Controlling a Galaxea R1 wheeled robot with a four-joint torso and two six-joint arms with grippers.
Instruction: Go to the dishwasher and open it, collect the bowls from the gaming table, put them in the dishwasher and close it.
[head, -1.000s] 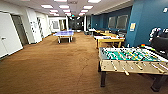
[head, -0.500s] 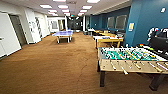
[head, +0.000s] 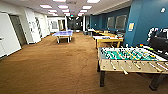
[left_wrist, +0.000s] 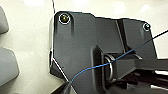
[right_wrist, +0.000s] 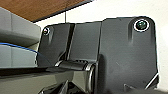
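The gaming table (head: 109, 39), with its pale top and yellow sides, stands just beyond the foosball table (head: 130, 58), along the same blue wall (head: 140, 22). From here it is too small and blurred to tell whether any bowls sit on it.

The likeliest mistake, in my judgement, is taking the wrong table. The foosball table is nearer and much larger in the head view, so it could easily be taken for the goal.

A second risk is contact. The foosball table's rod handles (head: 124, 72) stick out over the brown carpet (head: 50, 70) on its open side. A path that hugs that edge on the way to the table behind could clip them with the base or an arm. Keeping well out from the foostable on its open side would avoid this.

A blue ping-pong table (head: 63, 33) stands far beyond the foosball table and off to its open side. It is well clear of that line.

I cannot tell from the wrist views whether the left gripper or the right gripper is open or closed, or whether either is carrying anything. If either already holds something, reaching for a bowl could go badly.
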